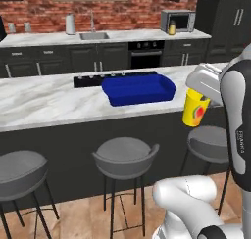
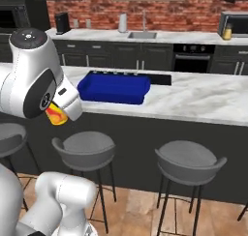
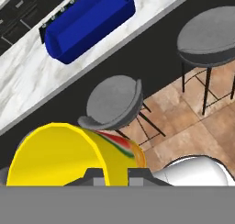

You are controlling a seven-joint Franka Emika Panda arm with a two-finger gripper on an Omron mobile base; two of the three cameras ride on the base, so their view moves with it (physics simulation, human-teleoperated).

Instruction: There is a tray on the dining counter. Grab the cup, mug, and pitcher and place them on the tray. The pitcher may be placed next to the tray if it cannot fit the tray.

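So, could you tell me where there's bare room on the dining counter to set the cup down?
The tray interior looks bare. The dining counter has open marble on both sides of the tray and a strip along its near edge. Tightest is behind the tray, by the dark cooktop. The gripper, shut on the cup, hangs over the stools.

Arm raised: base and shoulder low in both base views, upper link vertical, wrist bent forward. Claw point(image 3: 112, 176) clamped on the cup point(image 3: 59, 156), 1 finger inside the rim and 1 outside against the wall, jaws nearly together. Cup hangs under the hand in the air, tilted. Left base view has the hand at mid right; right base view has it at mid left behind the big elbow joint.
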